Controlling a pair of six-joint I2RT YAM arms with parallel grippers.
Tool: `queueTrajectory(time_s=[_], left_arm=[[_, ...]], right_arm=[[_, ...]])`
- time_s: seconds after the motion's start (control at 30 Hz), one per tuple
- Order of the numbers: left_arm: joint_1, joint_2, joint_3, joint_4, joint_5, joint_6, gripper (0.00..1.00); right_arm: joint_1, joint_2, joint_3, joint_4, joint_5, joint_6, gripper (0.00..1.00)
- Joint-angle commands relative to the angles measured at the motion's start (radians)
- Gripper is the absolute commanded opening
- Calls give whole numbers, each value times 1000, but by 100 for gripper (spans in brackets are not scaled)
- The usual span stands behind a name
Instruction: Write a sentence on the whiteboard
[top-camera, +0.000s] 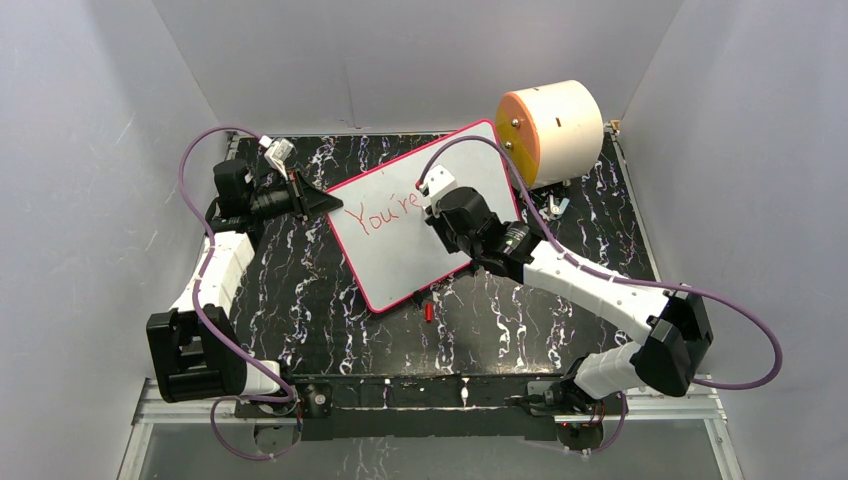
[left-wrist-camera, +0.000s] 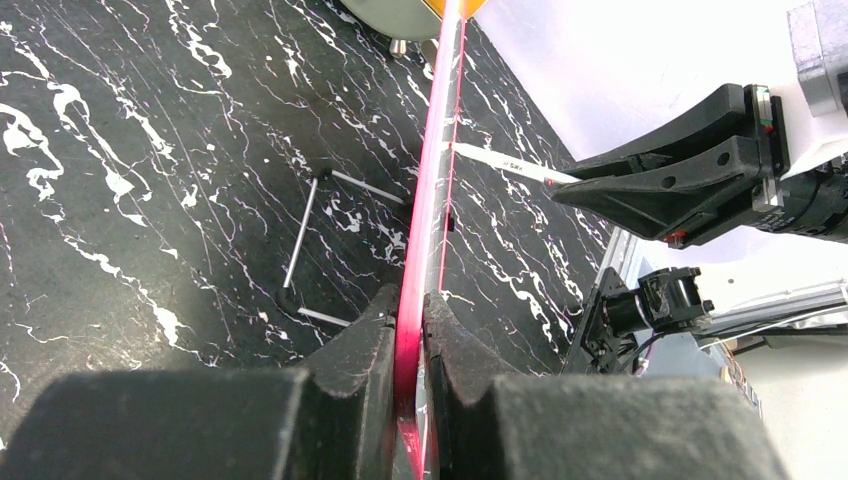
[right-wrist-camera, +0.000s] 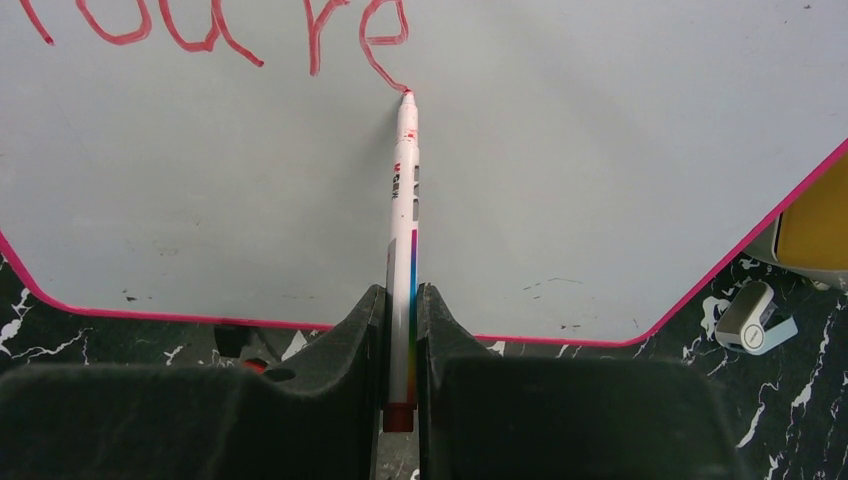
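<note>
Currently the sentence (right-wrist-camera: 230, 25), reading "You're" in red, is lying on the whiteboard (top-camera: 400, 255) just ahead of the right gripper (right-wrist-camera: 400, 300), which is pinching a marker (right-wrist-camera: 405, 200) whose tip is touching the last letter's tail; the left gripper (left-wrist-camera: 410, 310) is clamping the board's pink edge; a cream cylinder (top-camera: 560, 125) is sitting beyond the board's far corner.
</note>
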Motion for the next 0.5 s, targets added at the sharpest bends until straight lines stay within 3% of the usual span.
queueTrajectory(time_s=[0.0,0.27,0.37,0.47], left_arm=[[-15,15,5,-66,-66,47,0],[-15,2,11,-82,-95,55,0],[-16,-13,19,-96,-125,61,12],[-16,-31,39,-144,-172,77,35]], right_arm=[[-5,-29,-20,58,36,12,0],[-4,-79,-49,113,41,13,0],[-6,-115,-65,129,23,12,0],[-6,-149,-74,133,14,7,0]])
